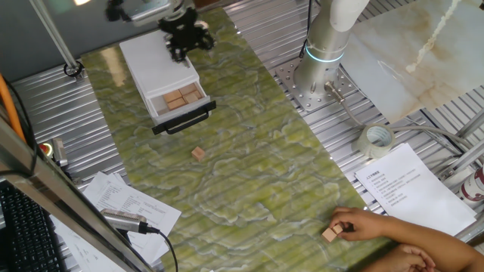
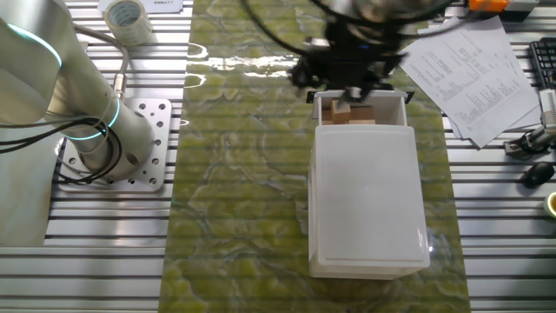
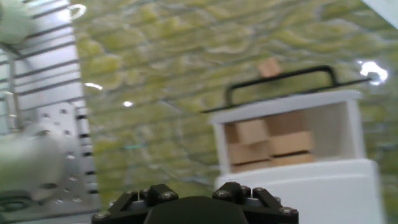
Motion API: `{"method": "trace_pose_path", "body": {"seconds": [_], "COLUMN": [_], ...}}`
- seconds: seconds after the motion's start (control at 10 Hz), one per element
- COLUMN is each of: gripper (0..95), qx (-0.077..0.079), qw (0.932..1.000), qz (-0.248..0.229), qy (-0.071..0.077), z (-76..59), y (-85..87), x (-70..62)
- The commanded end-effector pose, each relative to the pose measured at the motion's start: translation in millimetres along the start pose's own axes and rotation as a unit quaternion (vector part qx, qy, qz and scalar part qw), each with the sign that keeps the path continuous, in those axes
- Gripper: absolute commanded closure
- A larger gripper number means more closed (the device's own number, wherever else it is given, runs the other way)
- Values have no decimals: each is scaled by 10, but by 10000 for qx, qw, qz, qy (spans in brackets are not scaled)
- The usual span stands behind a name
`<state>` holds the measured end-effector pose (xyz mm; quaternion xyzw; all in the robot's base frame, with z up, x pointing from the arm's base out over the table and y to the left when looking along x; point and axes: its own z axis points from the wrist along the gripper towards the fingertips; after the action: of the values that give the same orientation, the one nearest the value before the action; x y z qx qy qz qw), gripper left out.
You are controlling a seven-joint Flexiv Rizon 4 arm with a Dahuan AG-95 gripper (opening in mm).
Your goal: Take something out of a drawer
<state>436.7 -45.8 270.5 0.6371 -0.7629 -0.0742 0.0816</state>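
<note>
Hand view shows the robot base at the left, then the green marbled bench (image 3: 155, 74), then the open drawer (image 3: 283, 134) with tan blocks (image 3: 268, 144) packed tight in it and a loose block (image 3: 269, 67) lying beyond the black handle (image 3: 280, 84); the mounts of the two fingers show at the bottom edge, but I cannot tell whether they stand wide or narrow. One fixed view puts the gripper (image 1: 184, 38) above the white box (image 1: 155, 64), behind the drawer rather than over it. The likeliest slip, in my judgement, is the fingers coming down on the box lid or drawer wall, or wedging between neighbours and lifting two blocks or none. Farther right, a person's hand (image 1: 370, 225) holds another block at the bench edge, near papers and tape, which crowds that side.
</note>
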Motion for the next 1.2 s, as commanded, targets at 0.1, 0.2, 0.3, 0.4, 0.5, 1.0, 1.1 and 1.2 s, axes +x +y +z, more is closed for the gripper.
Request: {"method": "trace_pose_path", "body": {"seconds": [0.1, 0.2, 0.3, 0.4, 0.5, 1.0, 1.1, 1.2], "gripper": [380, 380, 380, 380, 380, 380, 380, 380], "qx": [7, 26, 44, 47, 52, -39, -28, -18], "qw": [9999, 9999, 9999, 9999, 9999, 9994, 9997, 9996], "qz": [157, 139, 137, 132, 124, 341, 237, 298], "qy": [15, -8, 4, 9, 13, 18, -11, -15], "z": [-90, -100, -99, -93, -88, -93, -93, -93], "y": [143, 137, 128, 115, 105, 116, 116, 116], "x": [-106, -129, -130, -125, -121, -124, -124, -124]}}
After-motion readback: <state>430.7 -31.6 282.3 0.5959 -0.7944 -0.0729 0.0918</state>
